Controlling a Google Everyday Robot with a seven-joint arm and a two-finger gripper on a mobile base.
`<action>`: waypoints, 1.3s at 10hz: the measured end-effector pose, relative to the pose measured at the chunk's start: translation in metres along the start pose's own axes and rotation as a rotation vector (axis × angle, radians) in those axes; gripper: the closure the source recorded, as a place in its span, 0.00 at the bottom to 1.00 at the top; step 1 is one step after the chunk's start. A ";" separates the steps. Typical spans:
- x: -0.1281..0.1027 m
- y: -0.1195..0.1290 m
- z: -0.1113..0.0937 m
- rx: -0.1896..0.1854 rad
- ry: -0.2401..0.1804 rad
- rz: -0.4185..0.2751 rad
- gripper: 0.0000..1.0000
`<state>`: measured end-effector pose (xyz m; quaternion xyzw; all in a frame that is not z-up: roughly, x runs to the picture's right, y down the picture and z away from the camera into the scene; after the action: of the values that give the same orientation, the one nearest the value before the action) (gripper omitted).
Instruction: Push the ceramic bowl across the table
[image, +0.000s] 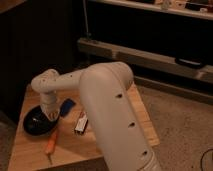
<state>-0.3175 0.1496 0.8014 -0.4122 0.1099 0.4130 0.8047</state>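
Gripper (52, 116) hung at the bowl's (37, 123) right rim, fingers pressed together and holding nothing, seemingly touching the rim or just inside it. The bowl sat near the surface's (142, 117) left edge, so leftward room was slight; bare surface toward the near edge looked the fuller run. A blue object (67, 105) lay just right of the gripper, a small packet (81, 123) beyond it, and an orange tool (51, 145) near the bowl's front, in any forward path.
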 end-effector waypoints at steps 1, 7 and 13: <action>-0.006 0.010 0.000 -0.003 -0.002 -0.018 1.00; -0.005 0.008 0.023 0.052 0.005 -0.066 1.00; 0.005 -0.015 0.031 0.068 0.010 -0.045 1.00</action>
<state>-0.3086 0.1713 0.8274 -0.3887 0.1186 0.3889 0.8268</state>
